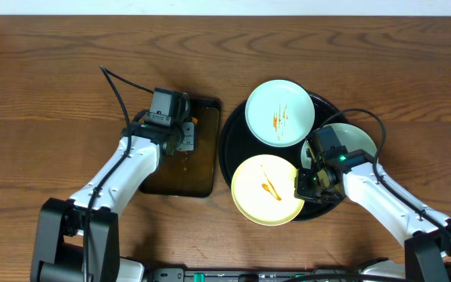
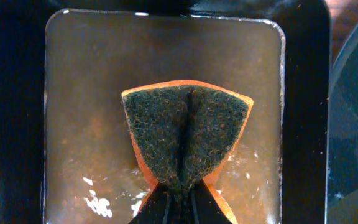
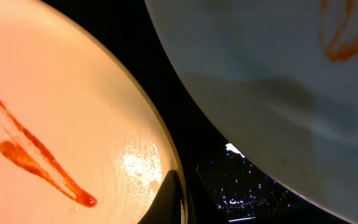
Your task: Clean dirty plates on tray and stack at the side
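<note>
Three plates sit on the round black tray: a smeared mint-white plate at the far side, a smeared yellow plate at the near edge, a third plate half under my right arm. My left tool pinches the sponge in the rectangular tray. My right tool sits at the yellow plate's rim; I cannot tell its grip

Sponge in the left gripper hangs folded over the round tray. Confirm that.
Wrong tray. The left gripper holds the folded sponge over the rectangular tray, not the round tray. The left wrist view shows it.
</note>
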Available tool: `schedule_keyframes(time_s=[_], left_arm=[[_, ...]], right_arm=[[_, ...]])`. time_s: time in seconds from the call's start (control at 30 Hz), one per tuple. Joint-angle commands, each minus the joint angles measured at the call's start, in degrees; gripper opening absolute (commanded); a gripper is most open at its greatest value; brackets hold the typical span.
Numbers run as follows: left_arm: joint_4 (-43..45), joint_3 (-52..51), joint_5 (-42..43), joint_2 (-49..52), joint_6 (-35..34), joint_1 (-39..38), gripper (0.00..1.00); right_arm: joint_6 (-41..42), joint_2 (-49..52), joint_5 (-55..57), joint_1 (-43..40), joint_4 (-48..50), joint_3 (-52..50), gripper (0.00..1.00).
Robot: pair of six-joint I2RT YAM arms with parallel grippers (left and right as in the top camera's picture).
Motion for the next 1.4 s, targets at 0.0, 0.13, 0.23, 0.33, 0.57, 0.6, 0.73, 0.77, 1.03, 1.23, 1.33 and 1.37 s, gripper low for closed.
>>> schedule_keyframes(time_s=[0.0, 0.13, 0.23, 0.33, 0.57, 0.6, 0.73, 0.77, 1.03, 1.23, 1.33, 1.37], left_arm=[[0.8, 0.5, 0.4, -0.9, -0.5, -0.1, 0.08], [3.4, 0.6, 0.4, -2.3, -0.5, -0.1, 0.07], [6.8, 0.6, 0.4, -4.2, -0.5, -0.1, 0.07], [10.9, 0.6, 0.4, -6.1, -0.5, -0.1, 0.07], [16.0, 0.6, 0.4, -10.8, -0.5, -0.1, 0.08], [16.2, 0.6, 0.4, -11.3, -0.5, -0.1, 0.08], [16.5, 0.6, 0.4, -14.3, -0.5, -0.1, 0.08], [16.6, 0.6, 0.4, -15.3, -0.5, -0.1, 0.08], [18.3, 0.6, 0.4, -20.5, -0.5, -0.1, 0.08], [19.8, 0.6, 0.4, -23.1, -0.5, -0.1, 0.08], [20.8, 0.6, 0.4, -24.0, -0.5, -0.1, 0.08], [21.1, 0.6, 0.4, -24.1, -0.5, -0.1, 0.08]], right_arm=[[0.2, 0.3, 1.7, 0.3, 0.2, 0.4, 0.01], [0.3, 0.3, 1.7, 0.3, 0.2, 0.4, 0.01], [0.2, 0.3, 1.8, 0.3, 0.2, 0.4, 0.01], [0.2, 0.3, 1.8, 0.3, 0.2, 0.4, 0.01], [0.2, 0.3, 1.8, 0.3, 0.2, 0.4, 0.01], [0.2, 0.3, 1.8, 0.3, 0.2, 0.4, 0.01], [0.2, 0.3, 1.8, 0.3, 0.2, 0.4, 0.01], [0.2, 0.3, 1.8, 0.3, 0.2, 0.4, 0.01], [0.2, 0.3, 1.8, 0.3, 0.2, 0.4, 0.01], [0.2, 0.3, 1.8, 0.3, 0.2, 0.4, 0.01], [0.2, 0.3, 1.8, 0.3, 0.2, 0.4, 0.01], [0.2, 0.3, 1.8, 0.3, 0.2, 0.4, 0.01]])
